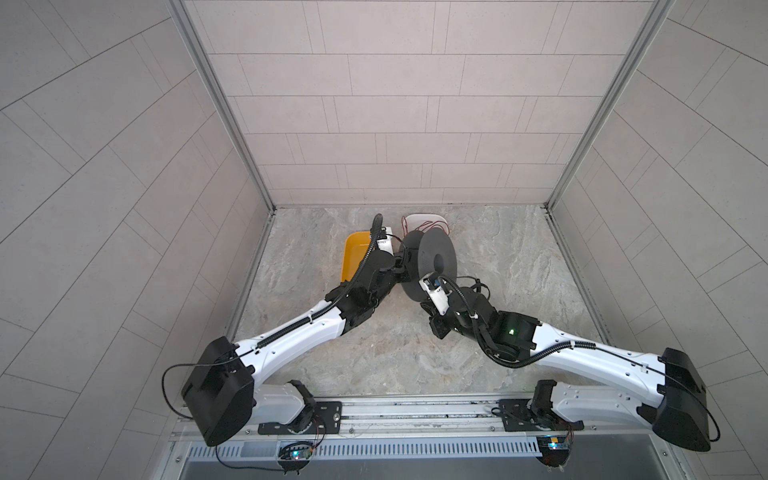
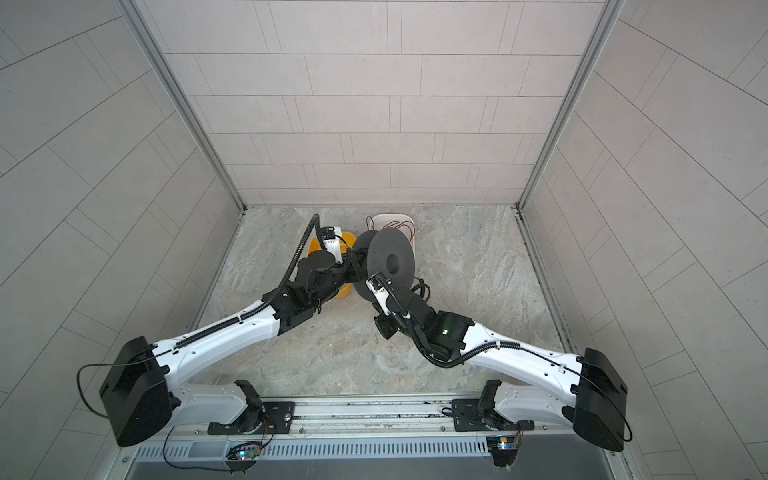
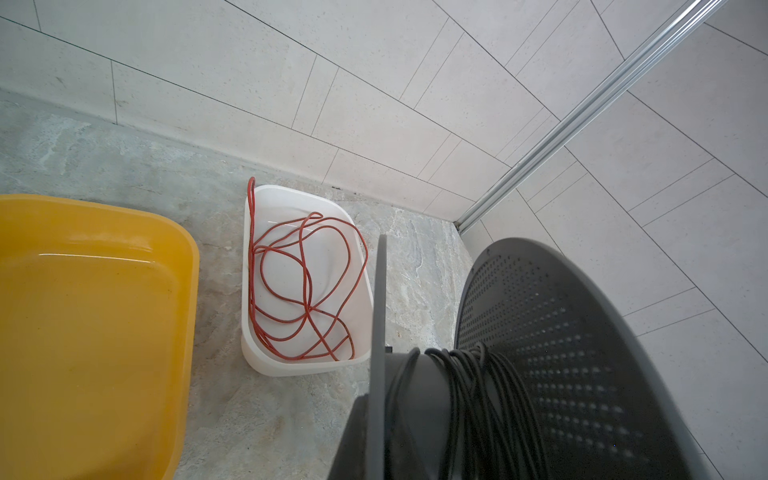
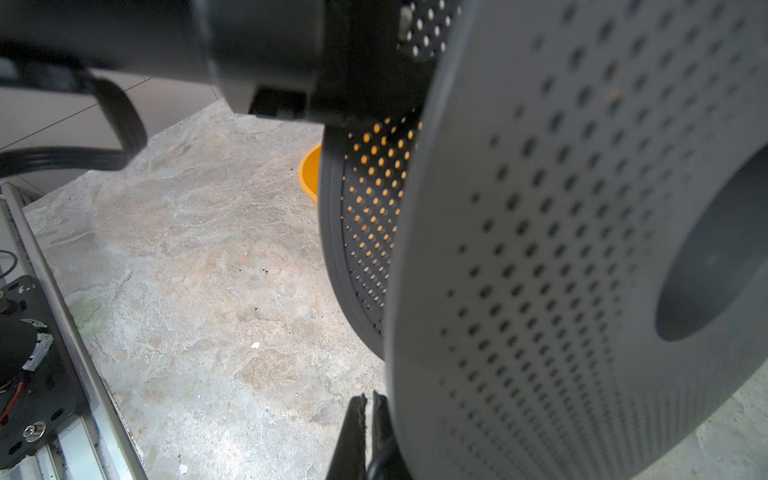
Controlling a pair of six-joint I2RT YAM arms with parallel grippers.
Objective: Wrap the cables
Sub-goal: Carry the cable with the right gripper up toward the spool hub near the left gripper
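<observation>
1. Over at the left of the counter (image 1: 519, 299), a yellow tray (image 1: 353, 253) is sitting flat, and the left arm is reaching across its near side.
2. Just right of that tray, the left gripper (image 1: 401, 266) is pressing in at the left flange of a dark grey spool (image 1: 428, 245). In the left wrist view that thin flange is running edge-on straight down to the camera's base, so the jaws are pinching narrow on the spool.
3. At centre, the spool is standing upright on edge with its axle level and both flanges peppered with small holes. Whether its rim is touching the counter, I cannot tell.
4. Between those flanges, the black cable (image 3: 469, 395) is lying in several turns around the hub, bunched toward the right flange.
5. Behind the spool, against the back wall, a white tray (image 3: 266, 361) is holding a loose tangle of red wire (image 3: 307, 286), with one strand poking up over its rim.
6. At the spool's near right edge, the right gripper (image 4: 368, 405) is hovering just beside the flange rim, its jaws pressed together to a sliver. Whether any cable is caught between them, I cannot tell.
</observation>
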